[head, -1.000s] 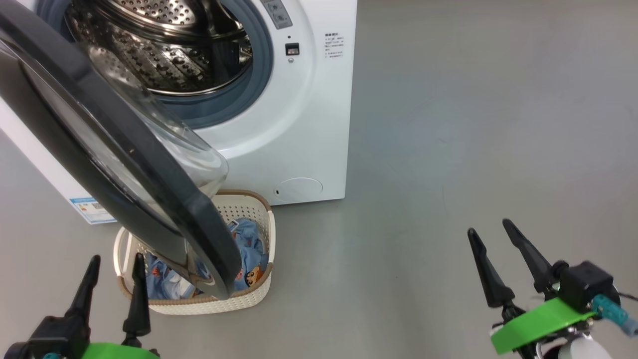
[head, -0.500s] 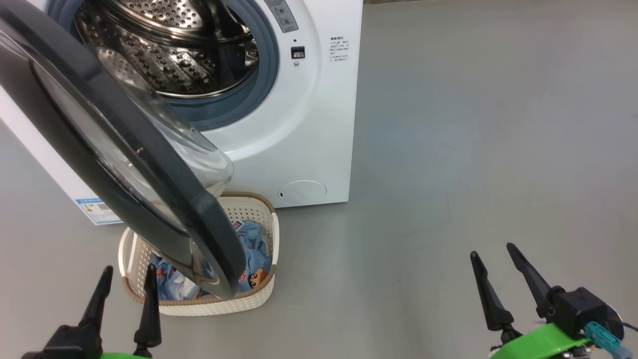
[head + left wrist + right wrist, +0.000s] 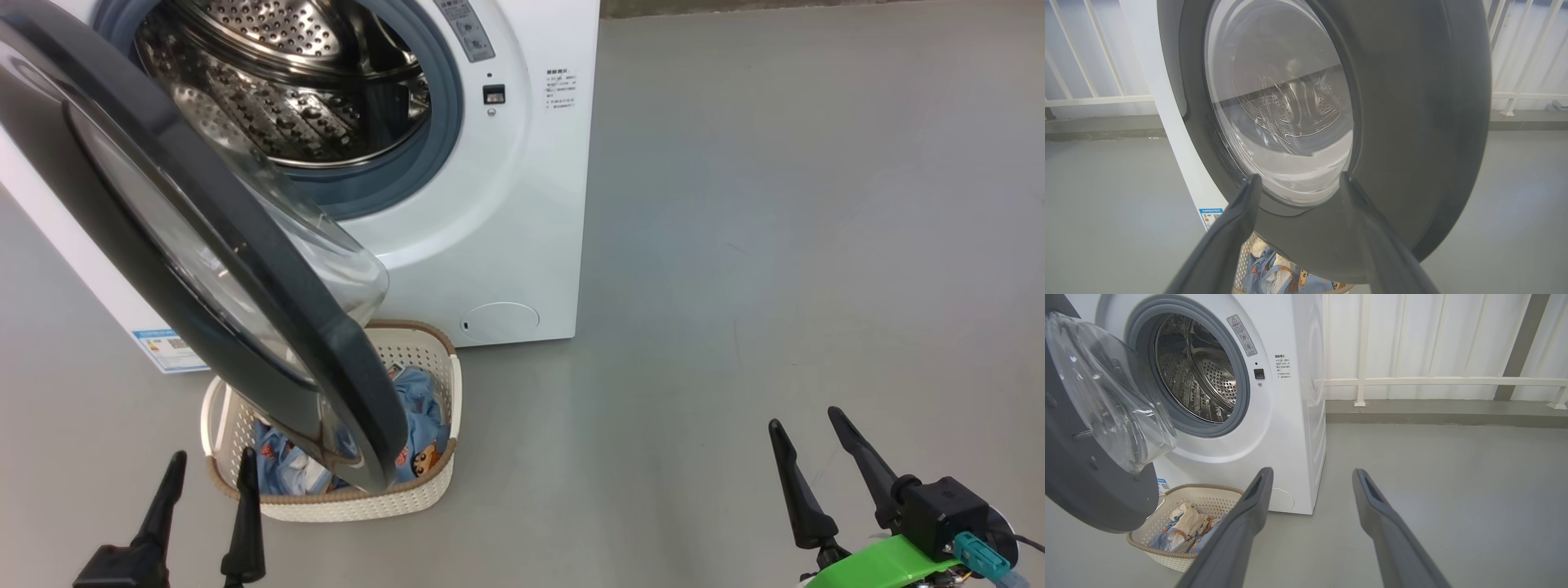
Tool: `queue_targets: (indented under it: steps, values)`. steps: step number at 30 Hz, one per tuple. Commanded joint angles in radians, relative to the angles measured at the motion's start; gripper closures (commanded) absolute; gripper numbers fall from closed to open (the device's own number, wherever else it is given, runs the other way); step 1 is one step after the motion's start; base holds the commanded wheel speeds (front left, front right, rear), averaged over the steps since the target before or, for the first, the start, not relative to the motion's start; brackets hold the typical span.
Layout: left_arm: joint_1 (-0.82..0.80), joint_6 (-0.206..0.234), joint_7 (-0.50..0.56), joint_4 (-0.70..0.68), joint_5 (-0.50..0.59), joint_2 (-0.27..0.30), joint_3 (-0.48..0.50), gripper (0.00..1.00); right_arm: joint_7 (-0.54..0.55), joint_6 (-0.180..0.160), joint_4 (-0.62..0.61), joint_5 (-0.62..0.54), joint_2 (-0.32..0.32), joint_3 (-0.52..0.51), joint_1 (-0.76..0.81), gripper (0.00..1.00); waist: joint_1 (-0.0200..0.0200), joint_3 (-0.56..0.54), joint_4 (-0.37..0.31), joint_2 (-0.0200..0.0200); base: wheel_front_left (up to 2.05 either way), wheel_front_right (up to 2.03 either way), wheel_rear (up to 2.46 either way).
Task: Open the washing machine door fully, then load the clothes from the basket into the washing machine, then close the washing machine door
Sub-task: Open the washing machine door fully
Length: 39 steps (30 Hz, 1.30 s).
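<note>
Head view: basket point(image 3: 367, 498) just ahead of left gripper point(image 3: 212, 454)

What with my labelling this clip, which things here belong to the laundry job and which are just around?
Job: washing machine, washing machine door, basket, clothes, left hand, right hand.
Just around: white railing, grey floor.
</note>
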Motion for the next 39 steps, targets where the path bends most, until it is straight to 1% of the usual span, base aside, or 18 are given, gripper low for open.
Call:
queue_targets:
  steps: [1,15,20,21,28,32,35,39]
  values:
    - [-0.009,0.007,-0.006,-0.019,-0.004,0.008,0.028,0.00,-0.012,0.001,-0.019,-0.002,-0.014,0.028,0.000,0.00,0.0000,-0.001,0.002,-0.0001,0.00,0.00,0.00]
    - [-0.010,0.006,-0.006,-0.022,-0.005,0.007,0.026,0.00,-0.012,0.001,-0.016,-0.006,-0.015,0.024,0.004,0.00,0.0000,-0.001,0.009,-0.0001,0.00,0.00,0.00]
    - [-0.009,-0.001,-0.006,-0.010,-0.013,0.007,0.021,0.00,-0.012,0.001,-0.013,-0.005,-0.018,0.025,0.001,0.00,0.0000,0.003,0.010,-0.0001,0.00,0.00,0.00]
    - [-0.010,-0.003,-0.006,-0.009,-0.019,0.007,0.020,1.00,-0.012,0.001,-0.011,-0.001,-0.016,0.024,0.000,0.00,0.0000,0.005,0.010,-0.0001,0.00,0.00,0.00]
    - [-0.014,-0.007,-0.006,-0.016,-0.019,0.007,0.023,1.00,-0.012,0.001,-0.006,0.002,-0.020,0.026,-0.006,0.00,0.0000,0.009,0.008,-0.0001,0.00,0.00,0.00]
    - [-0.028,-0.008,-0.006,-0.044,-0.037,0.007,0.034,1.00,-0.012,0.001,-0.006,0.004,-0.018,0.020,-0.009,0.00,0.0000,0.011,0.011,-0.0001,0.00,0.00,0.00]
    - [-0.054,-0.010,-0.006,-0.099,-0.038,0.007,0.045,1.00,-0.012,0.001,0.004,0.006,-0.018,0.015,-0.008,0.00,0.0000,0.012,0.016,-0.0001,0.00,0.00,0.00]
    - [-0.111,-0.018,-0.006,-0.225,-0.029,0.007,0.042,1.00,-0.012,0.001,0.014,0.003,-0.018,0.009,-0.009,0.00,0.0000,0.013,0.022,-0.0001,0.00,0.00,0.00]
